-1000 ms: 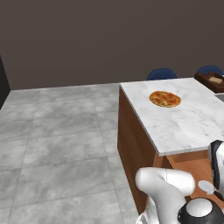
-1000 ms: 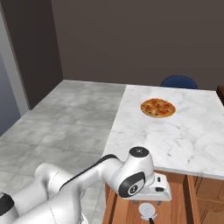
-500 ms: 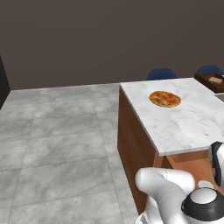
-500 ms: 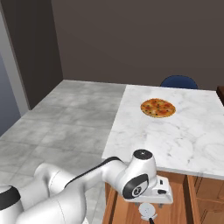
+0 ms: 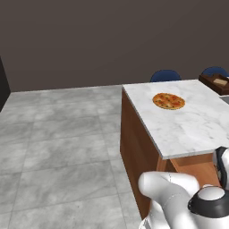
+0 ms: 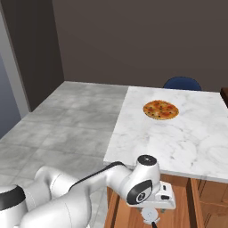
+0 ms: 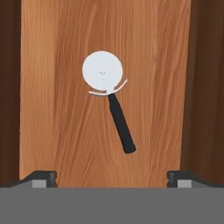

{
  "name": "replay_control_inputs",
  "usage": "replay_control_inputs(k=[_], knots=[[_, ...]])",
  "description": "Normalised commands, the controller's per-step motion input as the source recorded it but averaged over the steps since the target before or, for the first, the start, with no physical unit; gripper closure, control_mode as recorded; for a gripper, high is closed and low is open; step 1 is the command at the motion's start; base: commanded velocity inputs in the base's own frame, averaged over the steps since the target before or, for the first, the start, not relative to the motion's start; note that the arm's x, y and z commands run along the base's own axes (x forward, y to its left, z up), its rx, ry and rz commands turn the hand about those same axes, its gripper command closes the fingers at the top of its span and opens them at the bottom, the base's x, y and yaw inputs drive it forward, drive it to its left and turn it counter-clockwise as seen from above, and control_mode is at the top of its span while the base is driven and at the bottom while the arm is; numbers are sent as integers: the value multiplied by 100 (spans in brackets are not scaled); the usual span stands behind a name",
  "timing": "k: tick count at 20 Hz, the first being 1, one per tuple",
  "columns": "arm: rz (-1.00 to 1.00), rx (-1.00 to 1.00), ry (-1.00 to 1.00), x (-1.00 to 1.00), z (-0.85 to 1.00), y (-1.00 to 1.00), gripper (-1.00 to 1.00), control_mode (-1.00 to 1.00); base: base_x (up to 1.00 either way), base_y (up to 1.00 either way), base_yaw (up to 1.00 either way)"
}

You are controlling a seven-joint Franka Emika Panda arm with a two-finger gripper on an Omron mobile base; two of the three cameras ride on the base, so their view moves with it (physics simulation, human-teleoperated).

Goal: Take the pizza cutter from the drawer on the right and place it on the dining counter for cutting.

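Note:
The pizza cutter (image 7: 114, 103) lies flat on the plain wood floor of the open drawer (image 7: 52, 109), its pale round wheel away from me and its dark handle slanting back toward my fingers. My gripper (image 7: 112, 178) hangs straight above the handle end, open, with nothing between its fingertips (image 7: 42, 176). From the right base view, my hand is down in the drawer (image 6: 185, 200) under the edge of the dining counter (image 6: 191, 138), with the cutter's wheel (image 6: 151, 216) just below it. The marble dining counter (image 5: 192, 123) also lies ahead in the left base view.
A round orange-topped pizza (image 6: 160, 110) (image 5: 168, 101) sits mid-counter. Blue chairs (image 5: 165, 75) stand behind the counter and a brown box (image 5: 217, 83) is at its far right. Grey tiled floor (image 5: 58, 138) spreads to the left. Dark drawer walls (image 7: 205, 87) flank the cutter.
My arm has sunk a little lower over the open drawer. The pizza cutter and the pizza have not moved, and the jaws stay wide apart.

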Motion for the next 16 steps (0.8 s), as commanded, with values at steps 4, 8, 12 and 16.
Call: replay_control_inputs(k=[4, 8, 12, 16], knots=[[1, 7, 0, 8, -18, -20, -100, -100, 0, 0, 0], [2, 11, 0, 10, -19, -35, -100, -100, 0, 0, 0], [0, 6, 0, 9, -18, -24, -100, -100, 0, 0, 0], [0, 3, 0, 8, -10, -12, -100, -100, 0, 0, 0]])
